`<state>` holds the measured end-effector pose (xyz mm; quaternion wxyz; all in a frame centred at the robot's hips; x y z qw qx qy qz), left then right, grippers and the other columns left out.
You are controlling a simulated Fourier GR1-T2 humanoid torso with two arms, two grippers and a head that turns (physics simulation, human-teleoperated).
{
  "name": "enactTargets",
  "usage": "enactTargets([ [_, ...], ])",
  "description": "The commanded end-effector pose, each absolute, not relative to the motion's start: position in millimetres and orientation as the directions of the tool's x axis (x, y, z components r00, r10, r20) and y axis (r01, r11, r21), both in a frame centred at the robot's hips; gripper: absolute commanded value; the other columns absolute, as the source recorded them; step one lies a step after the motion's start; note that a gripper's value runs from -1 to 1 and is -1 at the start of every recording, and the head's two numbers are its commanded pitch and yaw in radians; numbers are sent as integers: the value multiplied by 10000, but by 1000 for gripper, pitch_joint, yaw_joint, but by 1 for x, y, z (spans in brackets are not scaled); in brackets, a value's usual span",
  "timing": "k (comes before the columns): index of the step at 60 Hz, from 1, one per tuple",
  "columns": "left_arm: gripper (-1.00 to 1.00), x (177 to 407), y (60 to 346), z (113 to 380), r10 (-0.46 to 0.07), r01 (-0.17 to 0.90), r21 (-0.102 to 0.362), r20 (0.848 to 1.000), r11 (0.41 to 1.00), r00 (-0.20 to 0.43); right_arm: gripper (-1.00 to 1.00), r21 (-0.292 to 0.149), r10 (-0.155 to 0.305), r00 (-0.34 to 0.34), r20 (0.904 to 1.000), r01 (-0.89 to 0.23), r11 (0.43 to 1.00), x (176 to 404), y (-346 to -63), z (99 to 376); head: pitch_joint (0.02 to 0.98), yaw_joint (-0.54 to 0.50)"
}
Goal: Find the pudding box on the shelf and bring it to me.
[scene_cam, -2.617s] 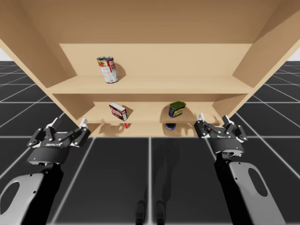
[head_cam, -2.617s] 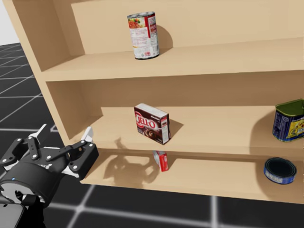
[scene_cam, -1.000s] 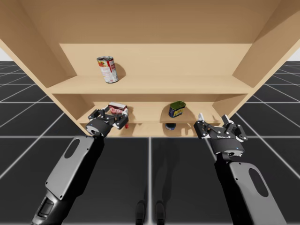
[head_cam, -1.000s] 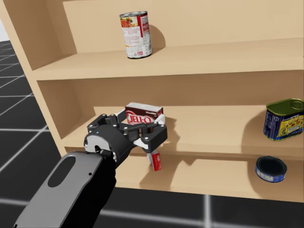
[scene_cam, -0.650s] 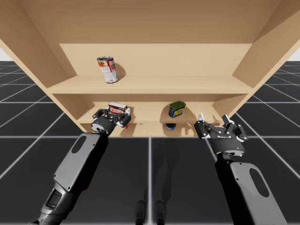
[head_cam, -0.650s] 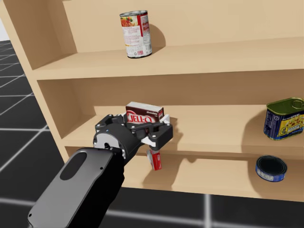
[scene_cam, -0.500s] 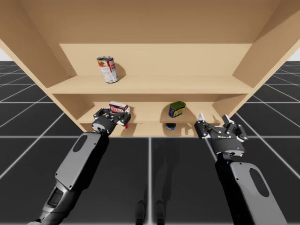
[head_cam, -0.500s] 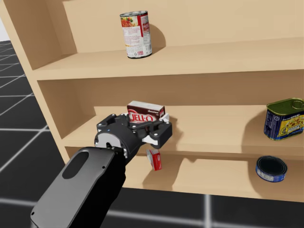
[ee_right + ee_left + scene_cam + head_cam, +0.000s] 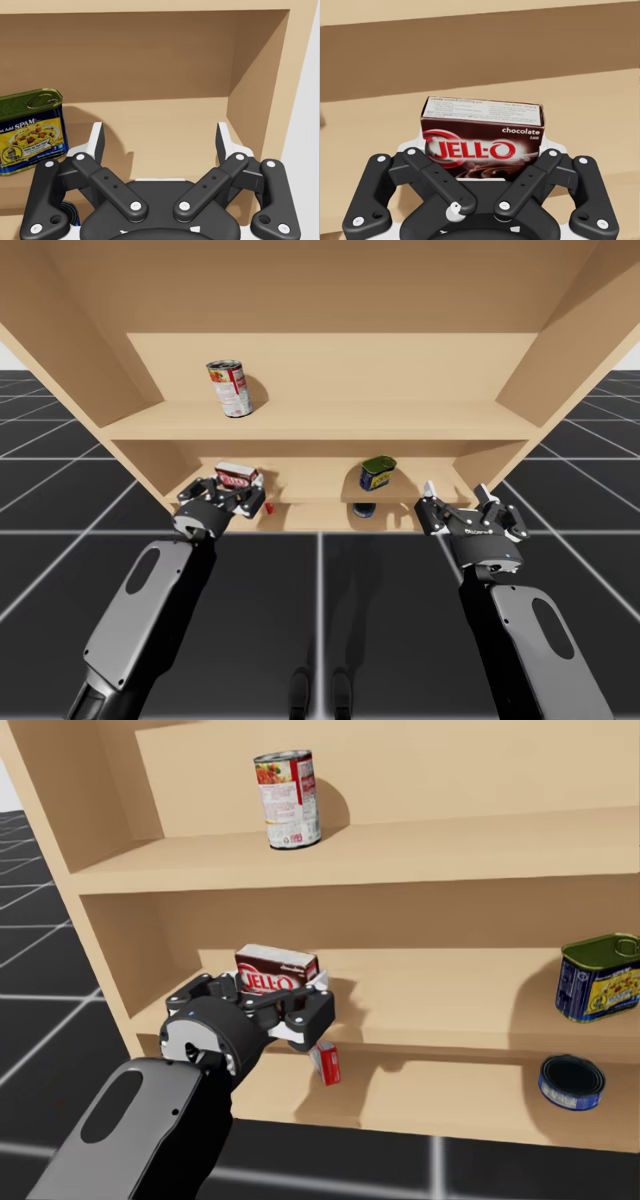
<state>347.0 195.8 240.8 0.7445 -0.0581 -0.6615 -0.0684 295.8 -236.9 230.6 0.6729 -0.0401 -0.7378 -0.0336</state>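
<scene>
Your left hand [image 9: 483, 148] pinches the pudding box [image 9: 482, 120] by its two ends, at the near left edge of the middle shelf [image 9: 450, 995]. The left wrist view shows the box's broad face toward the hand, with the long axis running left to right. The head view adds a small red box [image 9: 327, 1063] below. Your right hand [image 9: 453, 490] is spread, at the near right.

Brown pudding box [image 9: 482, 140], tan shelf [image 9: 330, 420], blue-yellow tin [image 9: 30, 132], red-white can [image 9: 290, 800]
</scene>
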Motion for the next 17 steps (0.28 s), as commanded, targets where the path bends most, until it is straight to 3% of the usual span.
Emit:
enactTargets([
  [1, 1000, 325, 195, 254, -566, 2863, 284, 9943, 9577, 907, -1000, -73, 170, -910, 9957, 1057, 9944, 296, -237, 231, 535, 236],
  [17, 1000, 281, 211, 258, -680, 2978, 368, 9931, 9539, 951, -1000, -320, 416, -974, 9944, 983, 9946, 295, -234, 229, 529, 231],
])
